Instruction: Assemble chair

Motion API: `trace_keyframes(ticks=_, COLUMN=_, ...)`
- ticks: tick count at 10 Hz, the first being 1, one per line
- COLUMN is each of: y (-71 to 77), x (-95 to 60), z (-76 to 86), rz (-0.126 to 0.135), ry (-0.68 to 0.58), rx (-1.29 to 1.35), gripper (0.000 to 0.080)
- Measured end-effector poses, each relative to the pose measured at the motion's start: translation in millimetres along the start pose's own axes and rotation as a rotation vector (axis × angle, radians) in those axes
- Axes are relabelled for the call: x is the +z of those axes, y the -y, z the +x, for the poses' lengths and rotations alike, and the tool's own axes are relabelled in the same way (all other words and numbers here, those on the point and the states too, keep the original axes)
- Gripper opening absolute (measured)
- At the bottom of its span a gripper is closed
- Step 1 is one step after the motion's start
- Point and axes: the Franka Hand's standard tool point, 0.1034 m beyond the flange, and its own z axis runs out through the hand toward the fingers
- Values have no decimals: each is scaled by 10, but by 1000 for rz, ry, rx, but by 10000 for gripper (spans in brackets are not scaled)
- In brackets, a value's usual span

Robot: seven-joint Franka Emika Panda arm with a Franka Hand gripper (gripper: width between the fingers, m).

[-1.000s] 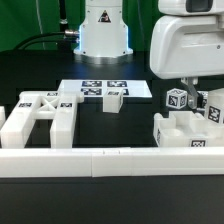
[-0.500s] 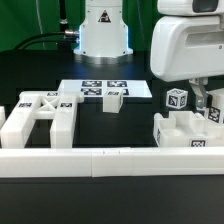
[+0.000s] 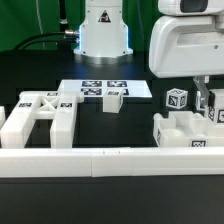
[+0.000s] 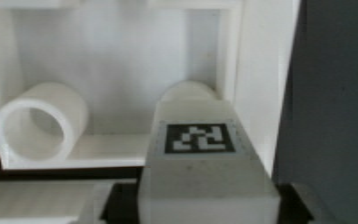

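Observation:
The chair lies in loose white parts. My gripper hangs under the big white arm head at the exterior view's right, shut on a square white post with a marker tag. In the wrist view the post fills the gap of the gripper, and a dark finger presses on each side. Behind the post stands a boxy white chair part, with a white round socket inside. A second tagged post stands just beside my gripper. A branched white slab lies at the exterior view's left.
A long low white rail runs along the front. The marker board lies in the middle at the back with a small tagged white block by it. The robot's white base stands behind.
The jaws have come together on the tagged post; one second ago they stood wide. The gripper has stayed in place. Other parts have not moved.

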Motion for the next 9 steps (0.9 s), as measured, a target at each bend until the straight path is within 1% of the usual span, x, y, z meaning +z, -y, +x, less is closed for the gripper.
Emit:
trace_keyframes(ticks=2, y=7, x=3, z=-14, rz=-5, ry=3, rx=305, gripper=287)
trace_keyframes(ticks=3, y=8, x=6, z=-18, rz=-3, ry=3, rx=414, gripper=287)
trace_keyframes(ticks=4, y=16, x=6, z=-21, rz=-1, ry=4, rx=580, gripper=287)
trace_keyframes(ticks=6, y=45, x=0, z=-27, rz=-11, ry=-4, rx=819, gripper=287)
trace_keyframes(ticks=8, y=45, x=-1, z=-26, rz=-13, ry=-9, rx=935, gripper=287)
trace_keyframes(ticks=9, y=46, x=-1, z=-26, rz=-13, ry=-9, rx=908, gripper=336)
